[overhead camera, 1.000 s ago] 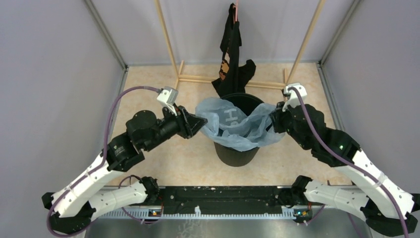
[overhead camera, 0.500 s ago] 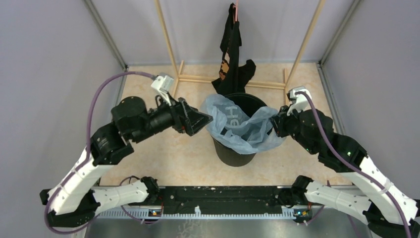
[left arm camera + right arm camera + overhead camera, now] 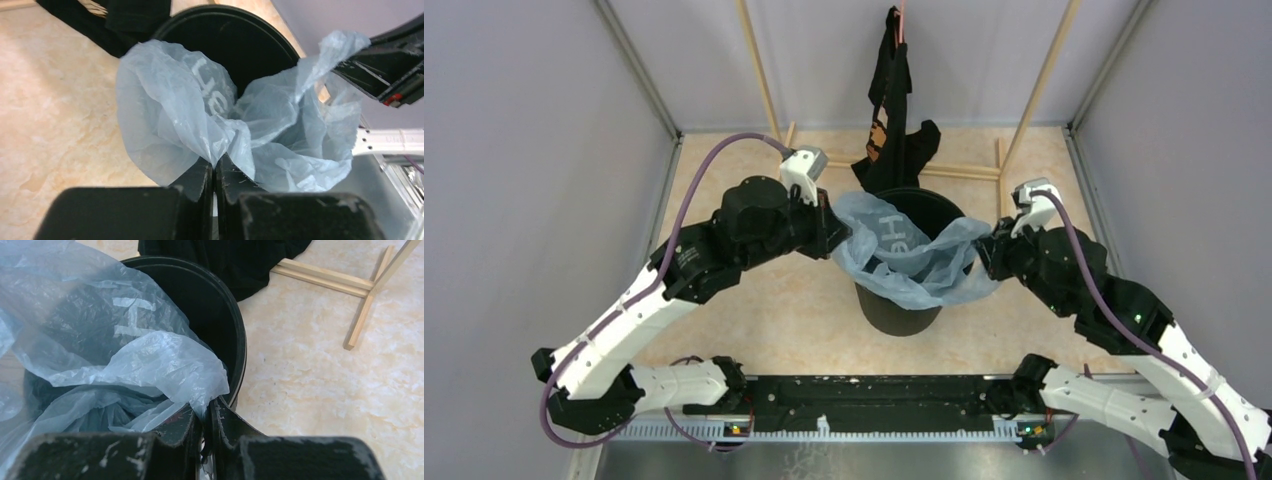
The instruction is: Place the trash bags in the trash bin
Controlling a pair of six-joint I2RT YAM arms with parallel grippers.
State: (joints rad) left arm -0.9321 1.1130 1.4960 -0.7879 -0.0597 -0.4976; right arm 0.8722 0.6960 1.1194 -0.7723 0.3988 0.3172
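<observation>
The light-blue trash bag (image 3: 904,255) with white lettering lies crumpled over the mouth of the round black trash bin (image 3: 902,310) and spills over its near rim. My left gripper (image 3: 839,232) is shut on the bag's left edge, and in the left wrist view (image 3: 216,167) the plastic (image 3: 200,115) is pinched between the fingers. At the bin's right side my right gripper (image 3: 980,250) is shut on the bag's right edge; the right wrist view (image 3: 204,415) shows the film (image 3: 150,360) caught in its jaws beside the bin rim (image 3: 240,340).
A black garment with orange print (image 3: 894,110) hangs from a wooden frame (image 3: 964,170) behind the bin, its hem on the floor at the bin's far side. Grey walls close in left, right and back. The floor is beige marbled.
My left gripper shifted slightly right to the bag's left edge, and shut on it. The right gripper kept its hold and shifted slightly.
</observation>
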